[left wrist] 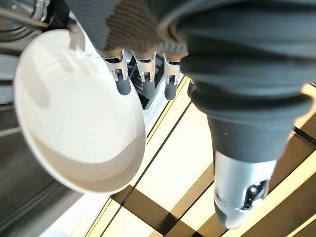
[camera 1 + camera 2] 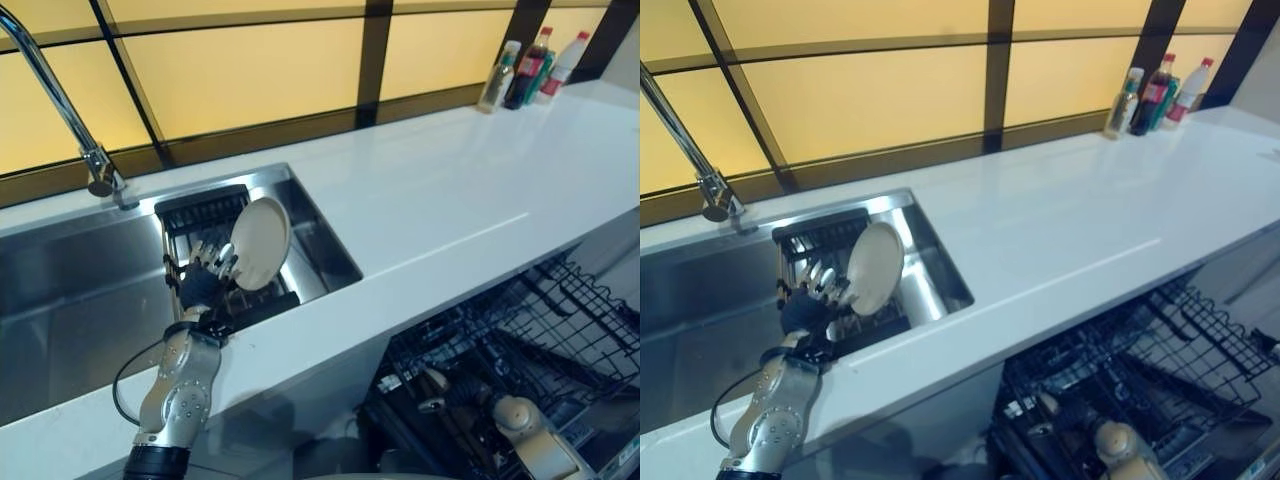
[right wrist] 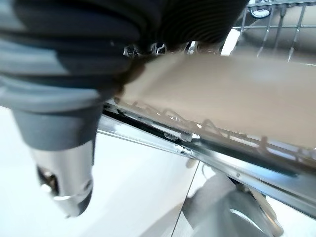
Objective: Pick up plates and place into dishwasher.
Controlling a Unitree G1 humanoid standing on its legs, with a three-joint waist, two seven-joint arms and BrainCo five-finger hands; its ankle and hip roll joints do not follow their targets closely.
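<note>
A round cream plate (image 2: 260, 242) stands tilted on edge in the black rack (image 2: 205, 212) inside the steel sink (image 2: 80, 290). My left hand (image 2: 205, 282) reaches up beside it. Its fingers (image 1: 123, 85) are straight along the plate's (image 1: 74, 113) rim and its thumb (image 1: 242, 197) stands well apart. My right hand (image 2: 462, 392) is low inside the open dishwasher's wire rack (image 2: 540, 330). There a beige plate (image 3: 237, 94) lies edge-on across the wires just past the hand's dark cover (image 3: 123, 29).
A white counter (image 2: 450, 200) runs right from the sink. Four bottles (image 2: 525, 70) stand at its far end, and a curved tap (image 2: 60, 100) rises at the sink's back left. The pulled-out dishwasher rack sits below the counter's front edge.
</note>
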